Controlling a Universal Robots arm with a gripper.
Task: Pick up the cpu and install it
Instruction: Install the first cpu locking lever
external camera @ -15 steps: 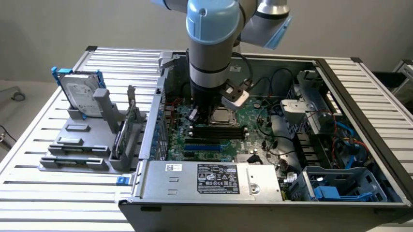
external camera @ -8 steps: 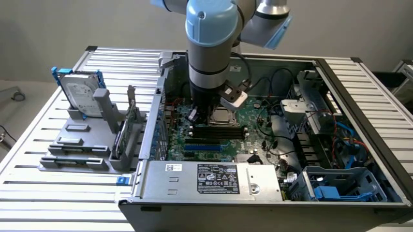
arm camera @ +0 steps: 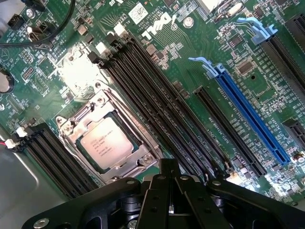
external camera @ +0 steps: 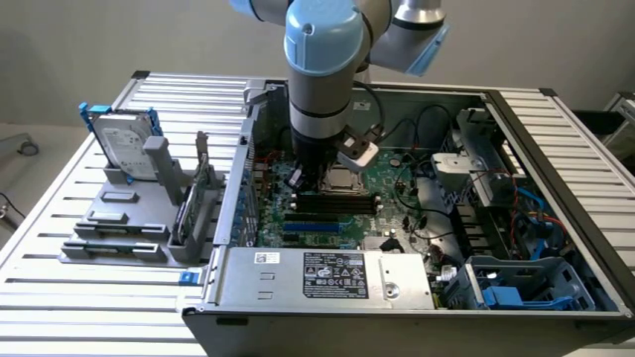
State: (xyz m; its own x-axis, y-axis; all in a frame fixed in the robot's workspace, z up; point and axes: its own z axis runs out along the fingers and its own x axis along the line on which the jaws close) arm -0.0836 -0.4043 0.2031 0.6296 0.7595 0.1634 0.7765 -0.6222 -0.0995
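One arm is all I have on this rig, and I see it reaching down into the open computer case (external camera: 555,149), above the green motherboard (arm camera: 190,62). From the wrist camera, the gripper (arm camera: 170,183) shows its black fingers pressed together, fully closed, with nothing between them. The cpu (arm camera: 105,142) already lies inside the metal-framed socket (arm camera: 76,131) on the motherboard, its pale top facing up, apart from the fingers. Just beside the socket run the black memory slots (arm camera: 157,95), and further across the motherboard from the socket sits a long blue slot (arm camera: 250,119). Outside the case, towards the exterior view's left, a hard drive (external camera: 124,145) stands upright in a grey rack (external camera: 119,223).
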